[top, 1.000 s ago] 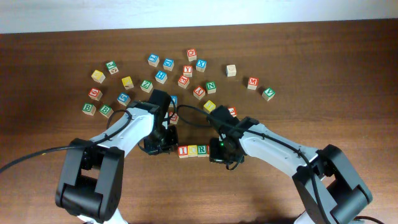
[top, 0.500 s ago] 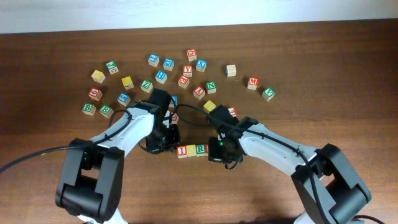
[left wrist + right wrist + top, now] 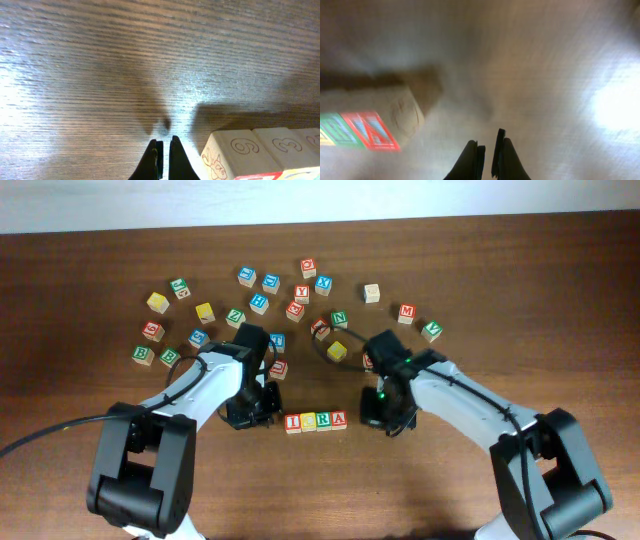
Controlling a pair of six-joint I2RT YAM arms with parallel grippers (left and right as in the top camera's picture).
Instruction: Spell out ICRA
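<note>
Four wooden letter blocks stand in a row on the brown table, reading I, C, R, A. My left gripper rests just left of the row, shut and empty. In the left wrist view its closed gripper sits beside the row's end block. On the other side of the row, a small gap away, my right gripper is shut and empty. The blurred right wrist view shows that gripper apart from the red A block.
Several loose letter blocks lie scattered across the back of the table, from a green one at the left to another green one at the right. A yellow block and a red block lie close to the arms.
My right gripper has drawn away to the right, uncovering the A block at the row's right end. My left gripper has backed slightly left of the I block.
</note>
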